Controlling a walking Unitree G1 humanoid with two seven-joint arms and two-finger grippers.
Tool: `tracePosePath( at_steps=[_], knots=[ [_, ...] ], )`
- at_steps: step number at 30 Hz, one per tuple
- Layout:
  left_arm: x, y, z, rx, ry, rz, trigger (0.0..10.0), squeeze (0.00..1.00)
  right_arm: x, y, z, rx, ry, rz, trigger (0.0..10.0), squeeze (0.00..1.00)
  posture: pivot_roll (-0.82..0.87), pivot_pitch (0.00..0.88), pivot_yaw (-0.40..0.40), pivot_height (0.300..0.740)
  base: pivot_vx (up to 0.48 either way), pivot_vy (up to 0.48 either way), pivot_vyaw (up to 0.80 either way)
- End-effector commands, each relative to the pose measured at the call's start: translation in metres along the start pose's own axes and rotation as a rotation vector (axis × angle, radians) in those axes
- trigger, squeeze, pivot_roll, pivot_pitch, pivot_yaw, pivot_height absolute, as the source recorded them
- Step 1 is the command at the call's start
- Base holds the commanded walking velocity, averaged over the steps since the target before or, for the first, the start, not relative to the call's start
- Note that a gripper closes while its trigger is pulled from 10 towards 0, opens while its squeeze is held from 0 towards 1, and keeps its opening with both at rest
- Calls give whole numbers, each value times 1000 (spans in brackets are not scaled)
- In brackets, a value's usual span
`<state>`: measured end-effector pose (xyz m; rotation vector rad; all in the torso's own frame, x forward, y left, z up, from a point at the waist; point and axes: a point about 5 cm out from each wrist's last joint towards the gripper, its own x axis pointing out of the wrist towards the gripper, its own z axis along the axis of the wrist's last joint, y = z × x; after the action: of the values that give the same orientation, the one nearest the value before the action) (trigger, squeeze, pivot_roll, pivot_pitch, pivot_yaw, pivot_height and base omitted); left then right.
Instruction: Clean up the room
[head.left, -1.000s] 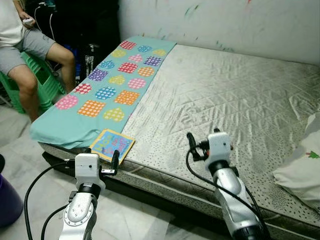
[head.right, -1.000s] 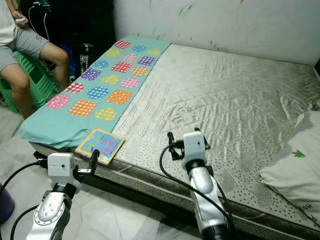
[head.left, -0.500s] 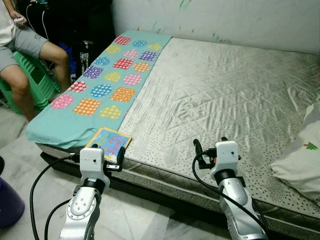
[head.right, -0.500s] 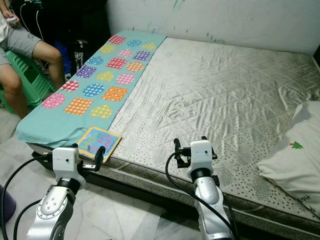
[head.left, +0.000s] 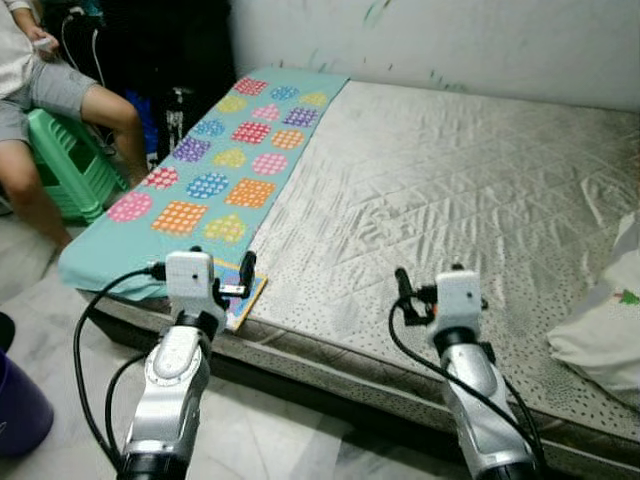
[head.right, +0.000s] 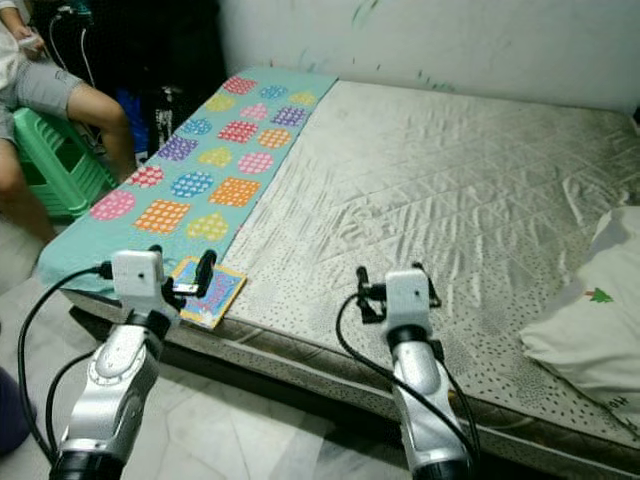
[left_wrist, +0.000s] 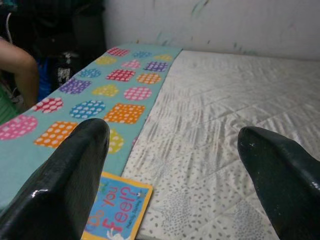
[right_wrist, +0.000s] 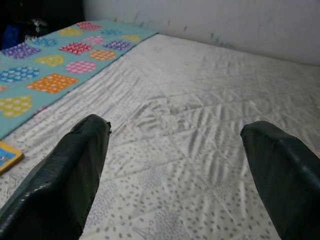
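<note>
The bed (head.left: 470, 190) spreads wide before me, a bare grey quilted mattress that reaches the marked white wall (head.left: 450, 40) at its far edge. Along the bed's left edge lies a long teal blanket (head.left: 215, 170) printed with coloured dotted patches, running from the far left corner down to the near left corner, where its end drapes over the side. At the bed's right edge, towards the near corner, a white pillow (head.left: 605, 325) rests on the mattress. Beyond the bed's left side a person (head.left: 45, 90) sits on a green plastic stool (head.left: 70, 170), knees bent, on the pale tiled floor (head.left: 60, 330). My left pincer (head.left: 215, 287) is held high in front of the near left corner of the bed, its two black fingers (left_wrist: 70, 175) spread well apart, and nothing is between them. My right pincer (head.left: 428, 292) is held above the near edge of the mattress, about midway along it, its fingers (right_wrist: 70, 175) likewise parted and holding nothing. The small picture book (left_wrist: 120, 210), yellow-bordered with a blue cover, lies flat at the near left corner of the bed, touching the end of the blanket, ahead of my left pincer and lower down and partly hidden by it in the head views.
</note>
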<state>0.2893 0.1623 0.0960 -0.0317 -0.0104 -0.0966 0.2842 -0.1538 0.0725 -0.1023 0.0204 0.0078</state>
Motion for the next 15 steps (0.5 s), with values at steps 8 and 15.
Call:
tracePosePath(
  at_steps=[8,15],
  knots=[
    [-14,23,-5,51,12,53,10000,0,2,22,6,27,-39,44,10000,0,8,41,55,731,0,0,0],
    [-15,32,-5,44,21,122,10000,0,8,13,0,-7,-10,53,10000,0,27,58,41,731,0,0,0]
  ],
)
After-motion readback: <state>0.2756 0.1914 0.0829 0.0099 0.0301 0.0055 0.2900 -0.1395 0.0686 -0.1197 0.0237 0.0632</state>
